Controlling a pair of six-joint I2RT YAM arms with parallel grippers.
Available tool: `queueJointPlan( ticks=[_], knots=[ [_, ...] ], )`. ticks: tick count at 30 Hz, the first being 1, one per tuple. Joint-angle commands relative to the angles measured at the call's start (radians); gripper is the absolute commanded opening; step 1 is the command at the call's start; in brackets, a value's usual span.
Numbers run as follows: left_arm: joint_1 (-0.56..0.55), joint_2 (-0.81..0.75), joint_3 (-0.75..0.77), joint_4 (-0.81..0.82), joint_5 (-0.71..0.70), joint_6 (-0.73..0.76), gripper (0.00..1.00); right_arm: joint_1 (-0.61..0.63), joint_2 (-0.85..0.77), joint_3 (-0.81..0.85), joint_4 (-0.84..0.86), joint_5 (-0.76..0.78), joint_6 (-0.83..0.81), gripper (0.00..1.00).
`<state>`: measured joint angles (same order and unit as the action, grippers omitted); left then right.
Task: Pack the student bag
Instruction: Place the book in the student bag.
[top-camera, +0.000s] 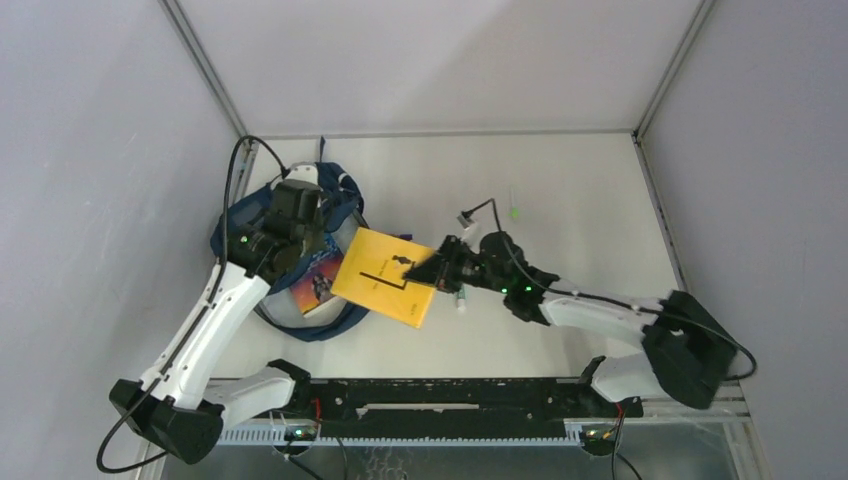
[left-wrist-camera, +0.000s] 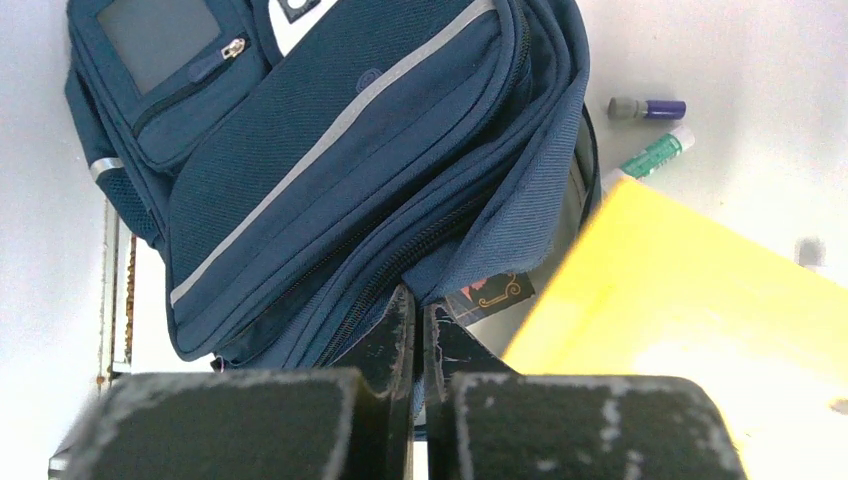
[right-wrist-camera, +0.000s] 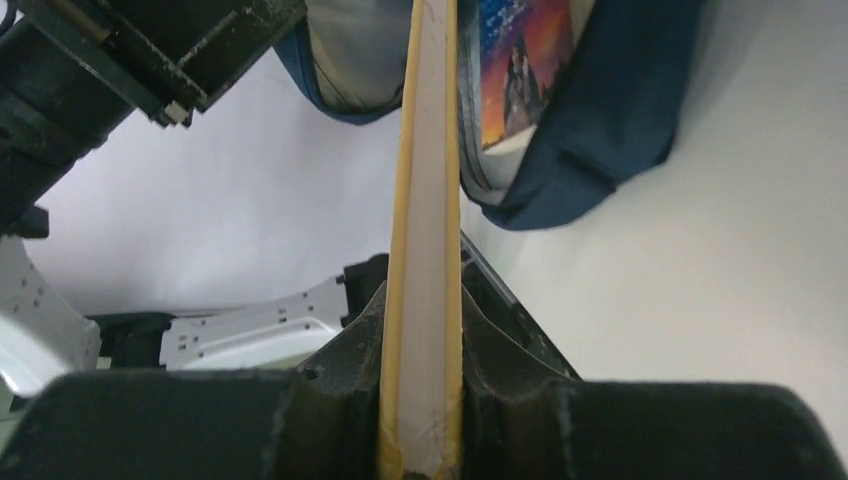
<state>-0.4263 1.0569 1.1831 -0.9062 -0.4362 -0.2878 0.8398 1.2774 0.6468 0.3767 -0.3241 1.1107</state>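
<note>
Where grey walls (top-camera: 420, 60) meet, a white table (top-camera: 560, 190) bears the student bag (left-wrist-camera: 330, 150).

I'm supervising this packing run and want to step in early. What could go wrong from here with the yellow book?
The right gripper pinches the yellow book only at one edge, so it could sag or slip out.
The left gripper seems shut on just a thin fold of the student bag; the fabric may slip and the opening close.
The colourful book already inside could block the yellow one.
</note>
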Motion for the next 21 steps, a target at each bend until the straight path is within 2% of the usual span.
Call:
queueJointPlan(
  ticks=[1,7,11,20,21],
  knots=[
    [0.023,0.016,0.121,0.035,0.059,0.003,0.00,0.051,0.138,0.140,0.311,0.087,0.099,0.00],
    [0.050,0.045,0.187,-0.006,0.122,-0.035,0.00,0.087,0.394,0.285,0.400,0.198,0.139,0.00],
    [0.052,0.043,0.199,-0.010,0.134,0.002,0.00,0.089,0.549,0.413,0.397,0.226,0.168,0.00],
    [0.052,0.041,0.188,0.010,0.159,-0.006,0.00,0.162,0.767,0.686,0.221,0.472,0.244,0.00],
    [0.053,0.045,0.188,0.011,0.161,-0.010,0.00,0.170,0.794,0.731,0.196,0.473,0.247,0.03]
  ],
)
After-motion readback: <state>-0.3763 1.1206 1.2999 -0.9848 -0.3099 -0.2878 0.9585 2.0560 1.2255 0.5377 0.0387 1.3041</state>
